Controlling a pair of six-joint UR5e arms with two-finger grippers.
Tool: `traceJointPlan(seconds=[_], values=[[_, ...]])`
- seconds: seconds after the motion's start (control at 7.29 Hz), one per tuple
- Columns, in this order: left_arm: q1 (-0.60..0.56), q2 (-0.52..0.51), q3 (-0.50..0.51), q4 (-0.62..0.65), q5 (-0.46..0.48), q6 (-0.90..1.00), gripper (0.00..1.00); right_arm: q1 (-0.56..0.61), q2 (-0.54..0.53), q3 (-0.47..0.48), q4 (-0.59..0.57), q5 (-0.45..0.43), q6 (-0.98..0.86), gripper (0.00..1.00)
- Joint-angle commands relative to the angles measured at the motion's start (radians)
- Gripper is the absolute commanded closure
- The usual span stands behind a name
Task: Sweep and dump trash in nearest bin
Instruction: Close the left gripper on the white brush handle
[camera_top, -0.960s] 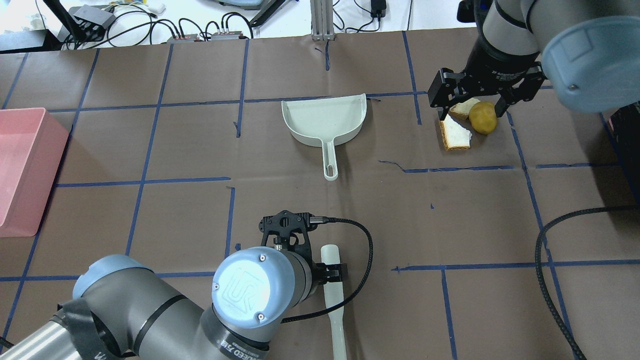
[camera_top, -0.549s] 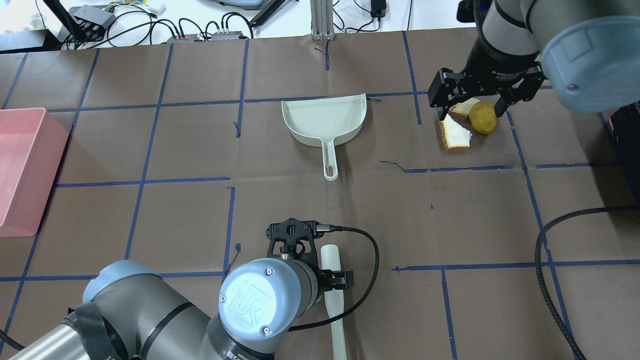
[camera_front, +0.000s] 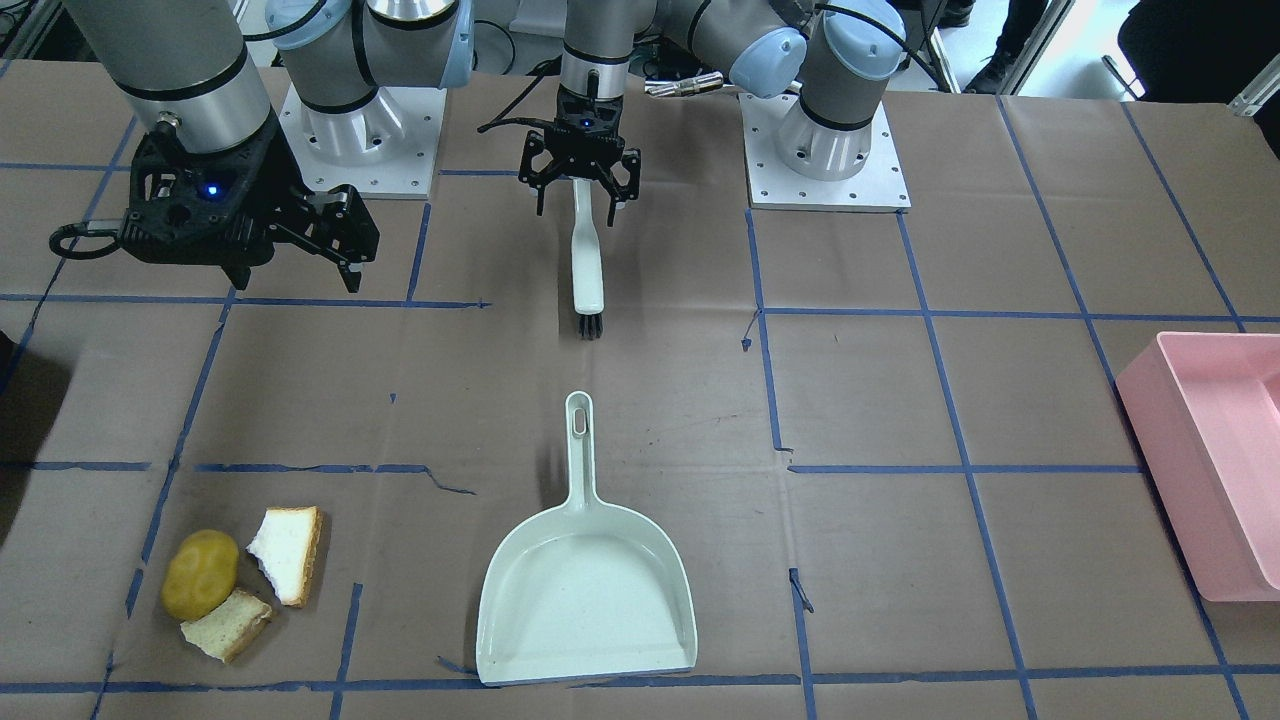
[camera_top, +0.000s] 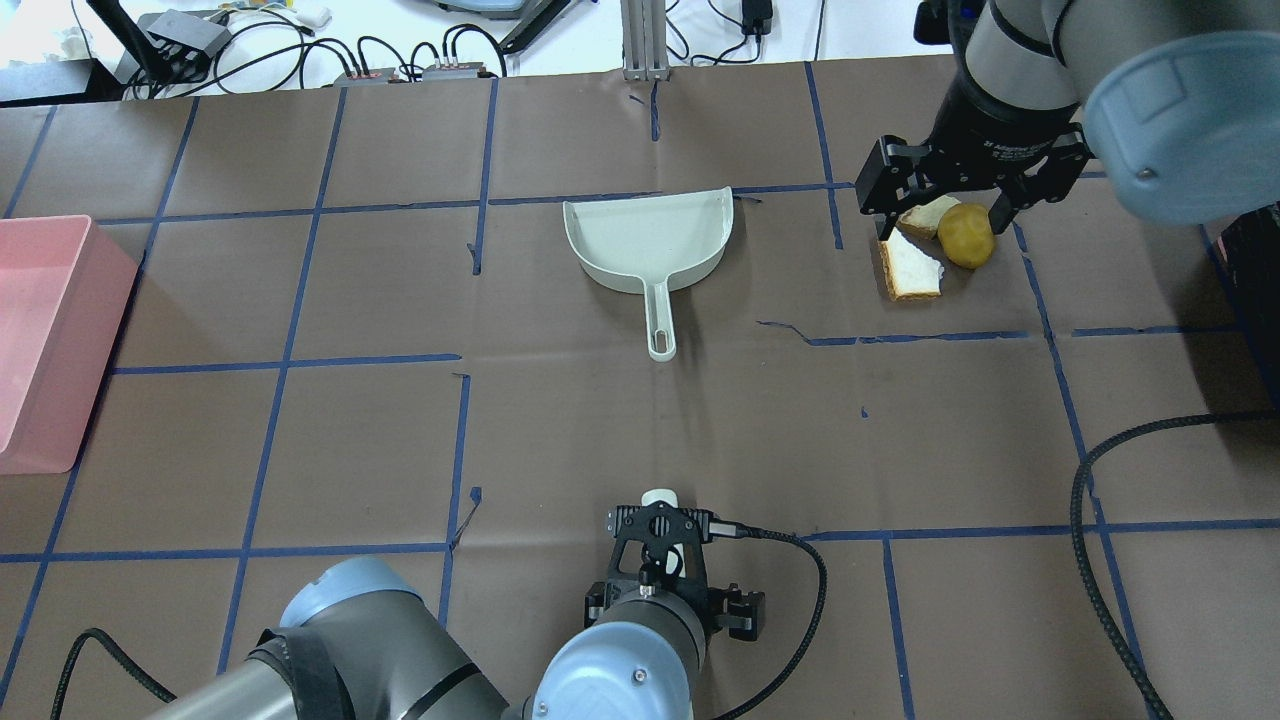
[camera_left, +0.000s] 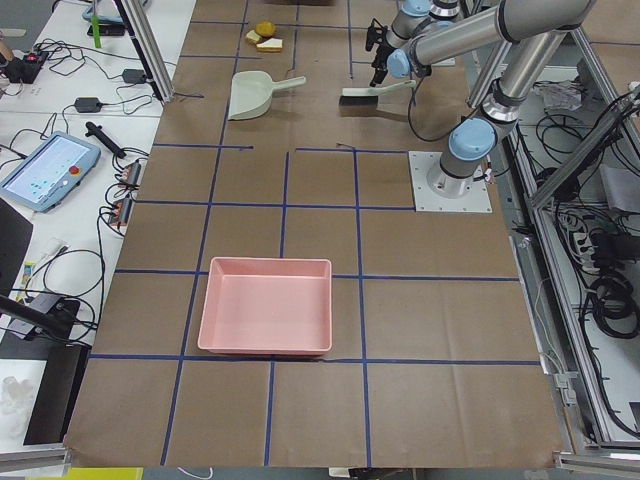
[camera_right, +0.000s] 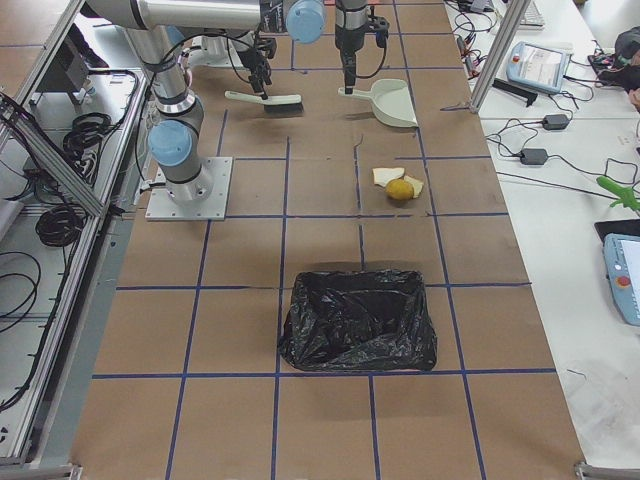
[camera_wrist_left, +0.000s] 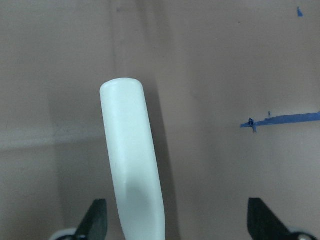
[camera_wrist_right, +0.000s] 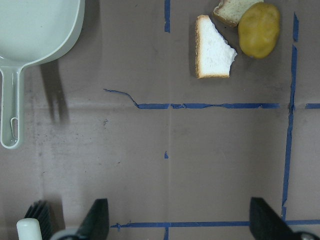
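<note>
The trash lies at the far right: a yellow-brown potato (camera_top: 966, 235) and two torn bread pieces (camera_top: 910, 268) (camera_top: 925, 215), also in the front view (camera_front: 200, 574). My right gripper (camera_top: 941, 222) hangs open high above them, holding nothing; its wrist view shows the potato (camera_wrist_right: 258, 30) and bread (camera_wrist_right: 212, 48) far below. A pale green dustpan (camera_top: 648, 235) lies mid-table. A pale brush (camera_front: 587, 260) lies near the robot's side, bristles toward the dustpan. My left gripper (camera_front: 577, 205) is open, its fingers either side of the brush handle (camera_wrist_left: 132, 160), not closed on it.
A pink bin (camera_top: 40, 330) stands at the table's left edge. A bin lined with a black bag (camera_right: 360, 318) stands at the right end, nearer the trash. A black cable (camera_top: 1085, 500) loops over the right side of the table.
My left arm has swung right and back toward the robot, bringing its open gripper from beside the brush handle to directly over it. The right arm and trash have not moved.
</note>
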Motion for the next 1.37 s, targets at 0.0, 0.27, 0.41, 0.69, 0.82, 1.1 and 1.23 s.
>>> traceJointPlan(seconds=[0.0,0.27,0.41,0.69,0.82,1.1,1.23], values=[[-0.035,0.000,-0.002,-0.071,0.013,-0.055,0.01,0.000,0.000,0.000,0.000,-0.001,0.000,0.00],[-0.058,-0.005,0.006,-0.124,-0.004,-0.063,0.03,0.001,0.000,0.000,0.000,-0.001,0.000,0.00],[-0.062,-0.006,0.003,-0.122,-0.007,-0.069,0.03,0.000,0.000,0.000,0.000,-0.001,0.000,0.00],[-0.066,-0.006,-0.008,-0.121,-0.030,-0.154,0.04,0.000,0.000,0.000,0.000,0.000,0.000,0.00],[-0.066,-0.008,-0.008,-0.121,-0.042,-0.164,0.04,0.000,0.000,0.000,-0.002,0.000,0.000,0.00],[-0.087,-0.008,-0.019,-0.122,-0.042,-0.165,0.08,0.000,0.000,0.000,0.000,0.000,0.000,0.00],[-0.090,-0.008,-0.019,-0.121,-0.042,-0.161,0.19,-0.002,0.000,0.000,-0.002,0.000,0.000,0.00]])
